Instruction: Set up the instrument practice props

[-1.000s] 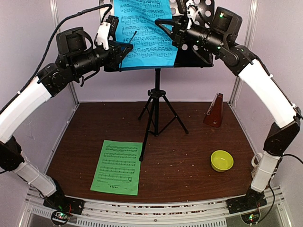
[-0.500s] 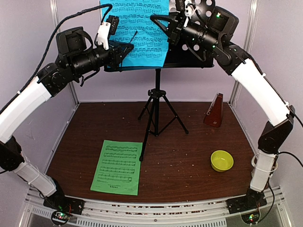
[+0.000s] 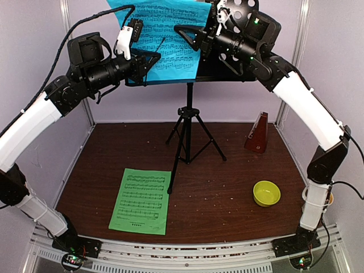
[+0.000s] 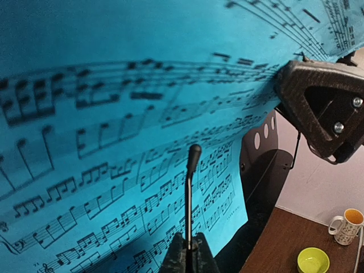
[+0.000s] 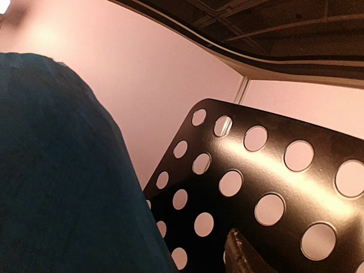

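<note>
Two sets of jaws sit at the blue music sheet (image 3: pixel 162 31). The left gripper (image 3: pixel 152 58) has its jaws pressed together at the sheet's lower edge. At the right edge, we cannot tell whether the right gripper (image 3: pixel 190 35) is spread or pinching. The sheet hangs before the music stand (image 3: pixel 186 122). The green sheet (image 3: pixel 142 200) lies flat on the table (image 3: pixel 227 187), and the metronome (image 3: pixel 257 133) stands at the back right.

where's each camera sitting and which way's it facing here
Top external: fixed above and behind the bases, looking down on table and music stand; left arm and right arm show whole.
Left wrist: on the raised left arm, facing the blue sheet close up; left tool at the bottom edge.
Right wrist: on the raised right arm, looking up at the stand's perforated desk; one finger at the bottom.
Shared: top external and left wrist both show the blue sheet and the yellow-green bowl.
</note>
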